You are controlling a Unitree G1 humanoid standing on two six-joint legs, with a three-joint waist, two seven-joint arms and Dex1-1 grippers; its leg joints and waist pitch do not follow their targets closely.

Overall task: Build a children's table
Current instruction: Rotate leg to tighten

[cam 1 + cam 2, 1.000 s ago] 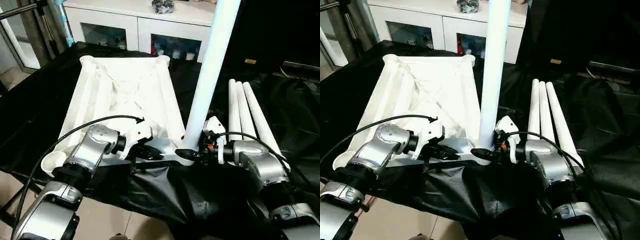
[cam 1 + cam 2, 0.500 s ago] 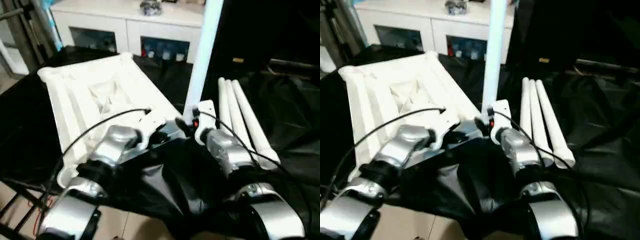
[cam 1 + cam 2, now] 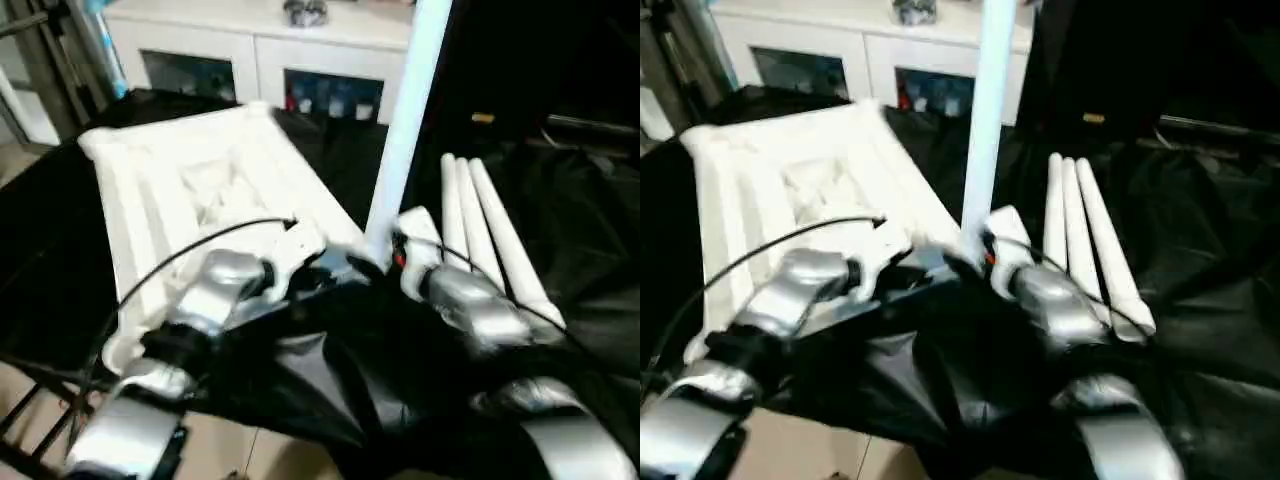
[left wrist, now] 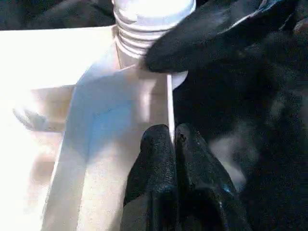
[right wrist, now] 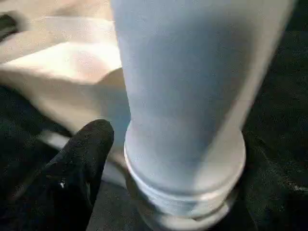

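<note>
Rising from the ribbed white tabletop (image 3: 190, 180), a smooth threaded leg (image 3: 405, 120).

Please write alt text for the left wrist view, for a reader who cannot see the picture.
The left claw, with its two black fingers shut, pinches the thin white edge of the upside-down tabletop. Just beyond it, the threaded end of a white leg stands at the tabletop's corner, and a black finger of the other claw lies against the threads.

Smooth white plastic tabletop (image 3: 190, 190) & leg (image 5: 187, 96) (ribbed at base), glossy black cloth (image 3: 560, 230).
</note>
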